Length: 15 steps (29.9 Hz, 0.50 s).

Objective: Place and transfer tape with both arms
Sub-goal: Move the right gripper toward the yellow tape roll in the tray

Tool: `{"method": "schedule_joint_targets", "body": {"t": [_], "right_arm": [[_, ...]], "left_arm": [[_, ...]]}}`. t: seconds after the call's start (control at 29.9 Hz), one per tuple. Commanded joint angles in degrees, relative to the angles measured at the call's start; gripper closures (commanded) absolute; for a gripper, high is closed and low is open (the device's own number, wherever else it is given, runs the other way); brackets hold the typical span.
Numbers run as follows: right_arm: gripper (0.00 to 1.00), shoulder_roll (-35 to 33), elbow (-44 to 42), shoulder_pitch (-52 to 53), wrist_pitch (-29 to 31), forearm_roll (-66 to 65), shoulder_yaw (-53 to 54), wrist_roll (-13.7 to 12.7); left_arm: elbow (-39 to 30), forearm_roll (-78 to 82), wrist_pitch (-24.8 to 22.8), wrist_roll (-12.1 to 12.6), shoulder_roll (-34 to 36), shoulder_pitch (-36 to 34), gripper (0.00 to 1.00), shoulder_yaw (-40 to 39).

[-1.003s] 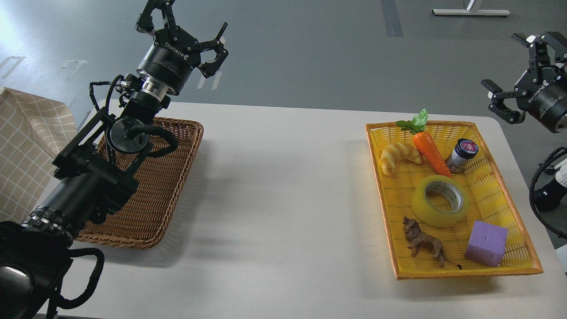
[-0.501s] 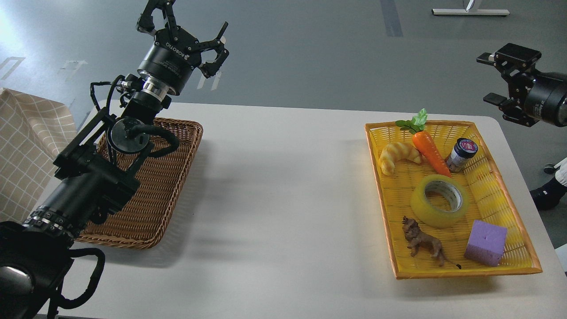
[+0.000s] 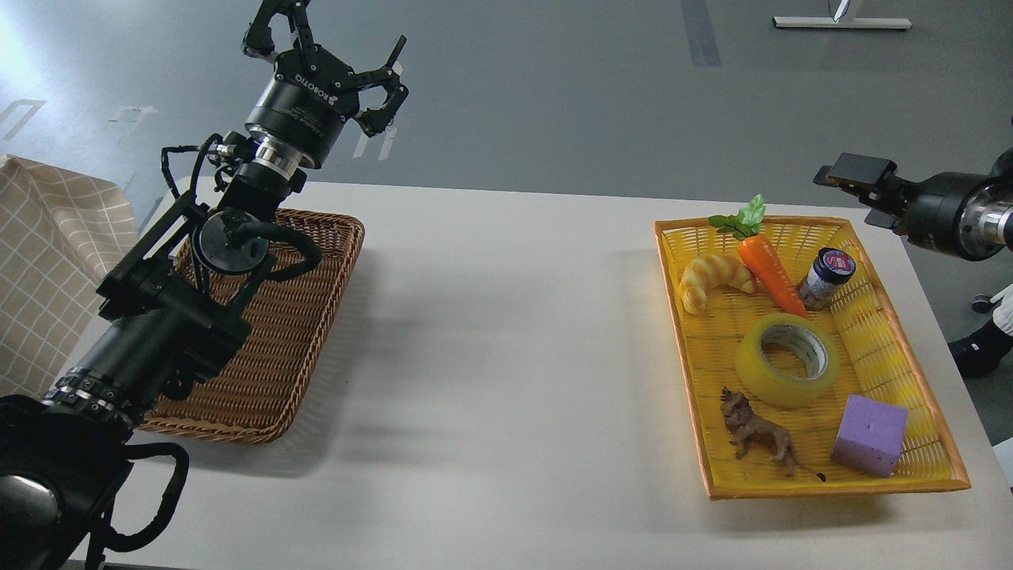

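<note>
The tape (image 3: 786,360), a yellow translucent roll with a grey-white core, lies flat in the middle of the yellow tray (image 3: 831,491) on the right of the table. My right gripper (image 3: 859,194) comes in from the right edge. It points left above the tray's far right corner, well above and behind the tape, and looks open and empty. My left gripper (image 3: 332,47) is raised high beyond the table's far left edge, fingers spread open and empty, far from the tape.
The tray also holds a croissant (image 3: 712,277), a carrot (image 3: 768,273), a small jar (image 3: 823,277), a toy lion (image 3: 756,434) and a purple foam cube (image 3: 868,434). A brown wicker basket (image 3: 301,317) sits at the left under my left arm. A checked cloth (image 3: 47,261) is at the far left.
My right gripper has swung down and leftward toward the tray's far right corner, turning from pointing up to pointing left. The left arm and the tape have not moved.
</note>
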Motion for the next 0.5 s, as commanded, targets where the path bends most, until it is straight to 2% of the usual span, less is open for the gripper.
{"method": "schedule_joint_targets", "body": {"t": [0.0,0.47], "right_arm": [[0.0,-1.0,2.6,-0.5,0.0,-6.8,0.0,0.0],[0.02,-3.3,10.8,-5.8,0.0,-14.4,-3.2,0.0]], "left_arm": [[0.0,0.0,0.0,-0.1,0.0,-0.1,0.02,0.0],[0.0,0.0,0.0,-0.2,0.0,-0.1,0.02,0.0]]}}
